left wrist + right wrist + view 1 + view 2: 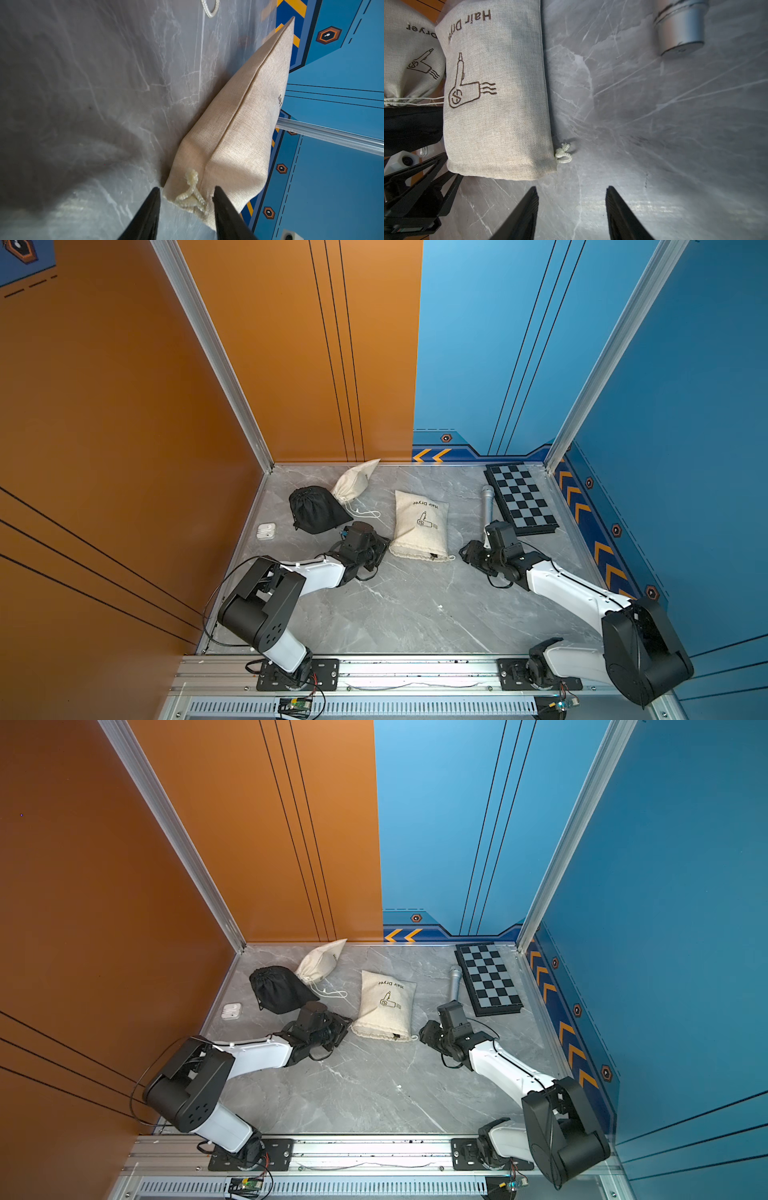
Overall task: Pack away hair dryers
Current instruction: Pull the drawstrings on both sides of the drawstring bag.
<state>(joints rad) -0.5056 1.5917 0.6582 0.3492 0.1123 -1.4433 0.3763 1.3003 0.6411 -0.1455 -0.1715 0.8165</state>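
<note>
Both my claws stand open. Between the jaws of my left claw [187, 187] sits the knotted white cord [192, 195] of a beige woven cloth bag [234, 128] printed "Hair Dryer". My right claw [571, 187] hovers just beside that bag. The hair dryers are hidden.

Saw a printed beige bag [496, 99] flat on the marble table [654, 124], knotted cord [563, 153] at its corner; right gripper [571, 188] jaws parted over bare marble.

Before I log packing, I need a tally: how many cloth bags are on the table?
3. Black bag near the orange wall; smaller beige bag just behind it; larger beige bag mid-table. None seems hidden.
</note>
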